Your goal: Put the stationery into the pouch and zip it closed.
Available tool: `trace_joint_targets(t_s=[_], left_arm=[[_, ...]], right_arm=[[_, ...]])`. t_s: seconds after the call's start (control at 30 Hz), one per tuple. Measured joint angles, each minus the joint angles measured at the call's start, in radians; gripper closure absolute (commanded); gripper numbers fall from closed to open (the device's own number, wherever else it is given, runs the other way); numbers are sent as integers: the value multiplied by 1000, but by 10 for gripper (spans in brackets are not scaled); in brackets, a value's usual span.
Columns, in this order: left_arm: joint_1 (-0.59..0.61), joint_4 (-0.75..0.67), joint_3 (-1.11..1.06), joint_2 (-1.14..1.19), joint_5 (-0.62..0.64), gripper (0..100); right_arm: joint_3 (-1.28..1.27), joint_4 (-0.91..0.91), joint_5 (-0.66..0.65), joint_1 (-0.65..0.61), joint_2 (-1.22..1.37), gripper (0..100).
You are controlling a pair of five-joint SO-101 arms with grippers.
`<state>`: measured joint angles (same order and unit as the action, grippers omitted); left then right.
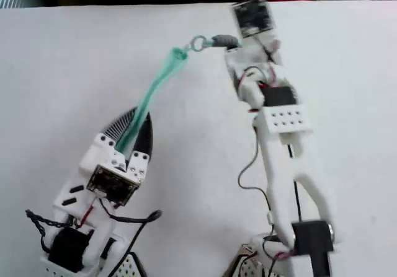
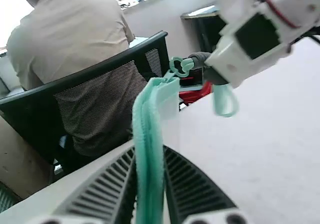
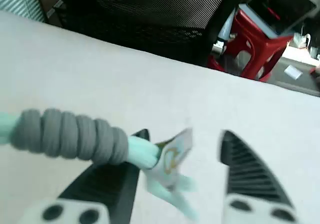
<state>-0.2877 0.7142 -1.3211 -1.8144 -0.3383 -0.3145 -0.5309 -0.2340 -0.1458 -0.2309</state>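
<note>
Your left hand (image 2: 150,151) is clamped shut on the pouch (image 2: 150,129), its black ribbed fingers (image 2: 195,184) pressing the soft teal mesh from both sides. From there the pouch narrows to a small teal ring (image 2: 176,66), then a grey, coil-ridged pull (image 3: 70,136). That pull lies across one finger of your right hand (image 3: 185,134), whose jaws stand apart, with the teal cord and a pale label tag (image 3: 172,156) in the gap. From the high view, the pouch is a thin strip slanting between both hands above the smooth white worktop (image 1: 74,72). The left wrist view adds a teal loop (image 2: 225,101) hanging beneath the pull.
</note>
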Motion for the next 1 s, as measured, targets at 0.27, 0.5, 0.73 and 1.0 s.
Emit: trace_joint_targets(t_s=[0.27, 0.5, 0.73, 1.0], left_arm=[[29, -227, 0, 31, -107, 978], [158, -265, 311, 450, -141, 977], [307, 25, 822, 971, -8, 978], [94, 100, 855, 1120, -296, 979]], right_arm=[[2, -338, -15, -14, -364, 665], [3, -551, -31, -15, -563, 665], [-43, -778, -160, -97, -609, 707], [-115, -787, -164, 98, -709, 944]])
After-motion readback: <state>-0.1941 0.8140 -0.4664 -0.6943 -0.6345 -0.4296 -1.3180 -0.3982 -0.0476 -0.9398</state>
